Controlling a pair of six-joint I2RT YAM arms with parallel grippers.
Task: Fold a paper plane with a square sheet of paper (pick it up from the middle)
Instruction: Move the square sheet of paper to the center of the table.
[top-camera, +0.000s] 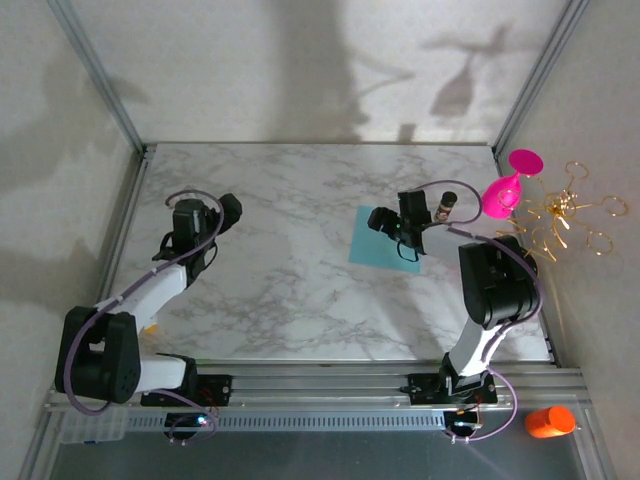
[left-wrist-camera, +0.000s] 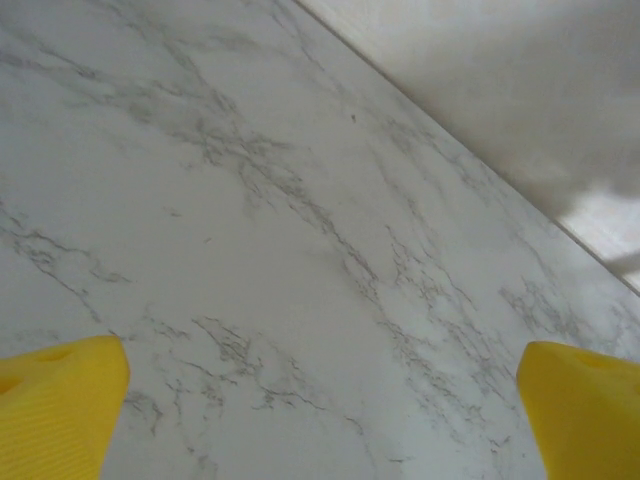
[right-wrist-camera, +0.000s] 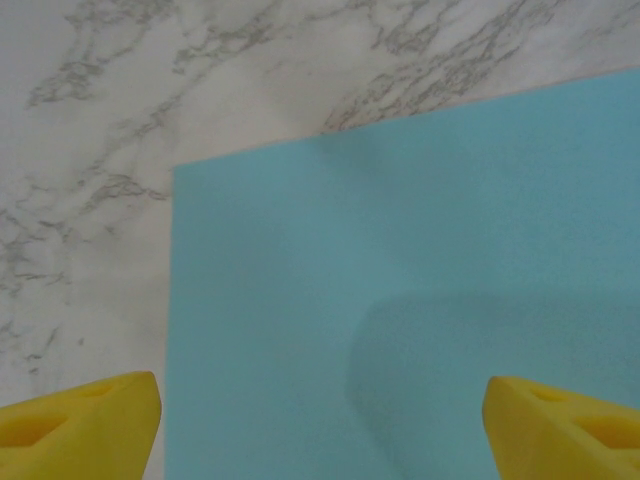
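Note:
A flat teal-blue square sheet of paper (top-camera: 372, 249) lies on the marble table right of centre, partly covered by my right arm. My right gripper (top-camera: 397, 232) hovers over it. In the right wrist view the sheet of paper (right-wrist-camera: 400, 300) spreads beneath the open right gripper (right-wrist-camera: 320, 425). Its yellow fingertips (right-wrist-camera: 80, 425) stand wide apart, one over bare marble by the sheet's left edge, the other over the paper. My left gripper (top-camera: 222, 212) is far off at the left. In the left wrist view that left gripper (left-wrist-camera: 320, 410) stands open over bare marble. No paper plane is in view.
A pink goblet (top-camera: 508, 188) and a gold wire ornament (top-camera: 565, 215) stand at the table's right edge. A small dark bottle (top-camera: 447, 205) sits just to the right of the right gripper. An orange object (top-camera: 549, 421) lies off the table, near right. Metal frame posts flank the back corners.

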